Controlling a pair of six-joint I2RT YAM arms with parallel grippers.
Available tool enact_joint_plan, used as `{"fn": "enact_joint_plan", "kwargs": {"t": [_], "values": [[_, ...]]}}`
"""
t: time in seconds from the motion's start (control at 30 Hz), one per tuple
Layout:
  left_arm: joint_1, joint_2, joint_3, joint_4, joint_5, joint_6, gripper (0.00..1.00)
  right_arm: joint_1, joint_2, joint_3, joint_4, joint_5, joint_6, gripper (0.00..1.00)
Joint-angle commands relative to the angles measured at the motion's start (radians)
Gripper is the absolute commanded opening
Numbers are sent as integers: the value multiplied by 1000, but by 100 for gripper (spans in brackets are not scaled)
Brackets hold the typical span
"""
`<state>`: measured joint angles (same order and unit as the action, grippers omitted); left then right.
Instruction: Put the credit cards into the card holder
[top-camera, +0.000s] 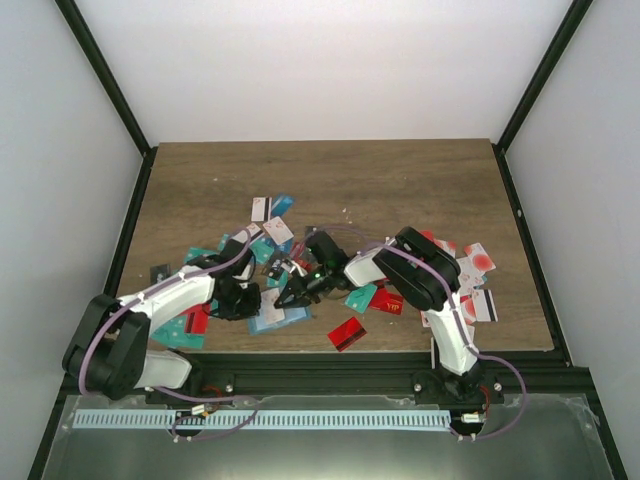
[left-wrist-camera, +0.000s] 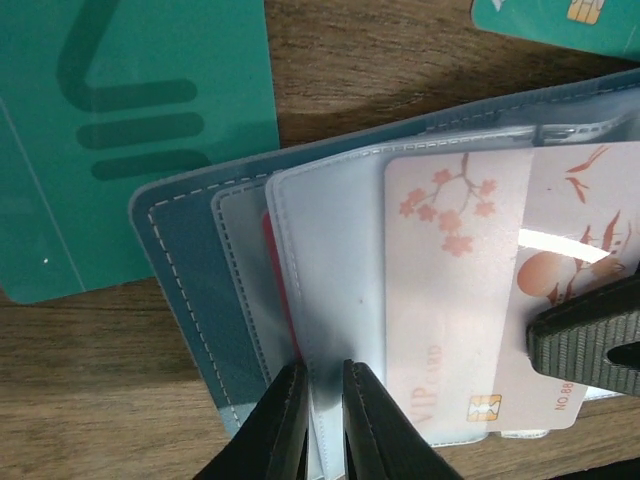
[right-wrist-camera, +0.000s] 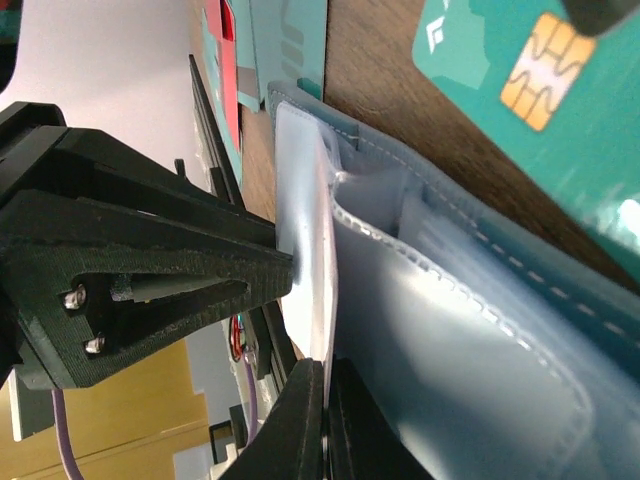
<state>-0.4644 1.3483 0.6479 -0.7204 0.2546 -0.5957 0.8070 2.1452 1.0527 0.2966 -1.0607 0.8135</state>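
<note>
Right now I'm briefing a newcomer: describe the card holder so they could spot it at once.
On the wooden table, look near the front edge, just left of centre, among scattered cards. The card holder lies open there: unlike the thin cards, it has a teal-blue stitched cover and clear sleeves under one pink-printed card.

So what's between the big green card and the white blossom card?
In the left wrist view, the card holder: its blue stitched edge, then clear sleeves, one showing a red card edge, up to the blossom card.
</note>
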Motion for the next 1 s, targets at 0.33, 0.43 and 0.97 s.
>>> {"fn": "enact_joint_plan", "kwargs": {"t": [0.33, 0.43, 0.97], "values": [[-2, -54, -12, 16, -18, -9, 21, 50, -16, 106, -342, 94, -195, 11], [-2, -53, -12, 15, -24, -14, 20, 50, -39, 132, -419, 115, -239, 21], [-1, -136, -18, -42, -66, -49, 20, 50, -99, 206, -624, 227, -318, 58]]}}
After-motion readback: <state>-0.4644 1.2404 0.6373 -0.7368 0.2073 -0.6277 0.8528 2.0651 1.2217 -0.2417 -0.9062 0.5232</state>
